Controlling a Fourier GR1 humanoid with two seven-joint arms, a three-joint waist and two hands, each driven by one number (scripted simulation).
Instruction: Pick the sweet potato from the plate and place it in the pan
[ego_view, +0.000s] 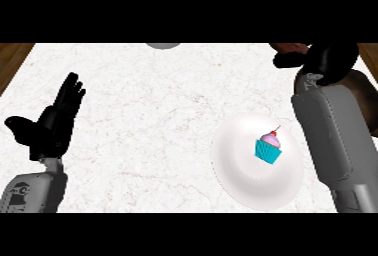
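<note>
Lying along the far-left edge, upper corner: wooden strip (15, 57), bordering the white marbled counter (148, 125).

Resting at left of frame, rising from the lower edge: left hand (52, 125), palm open, fingers pointing straight up, thumb sticking out to the left. Holding nothing, touching nothing.

Peeking in at top centre, cut by the upper edge: small grey rounded object (162, 45); unable to tell what it is.

Sitting at lower right of centre on the counter: white plate (244, 175). Standing on the right half of it: cupcake (269, 148), teal wrapper, pink icing, red cherry on top. Carrying only the cupcake.

Running up the right side from the lower edge, just right of the plate: grey right forearm (332, 140).

Hanging at upper right: right hand (325, 57), fingers curling inward and closing on a reddish-brown piece, taken as the sweet potato (288, 48). Mostly hiding it; only a sliver showing at the hand's upper left, against the top edge. Sitting well clear of the plate.

Showing at the right edge, partly behind the forearm and just below the hand: dark brown pan (366, 90). Unable to tell whether the sweet potato is touching the pan.
</note>
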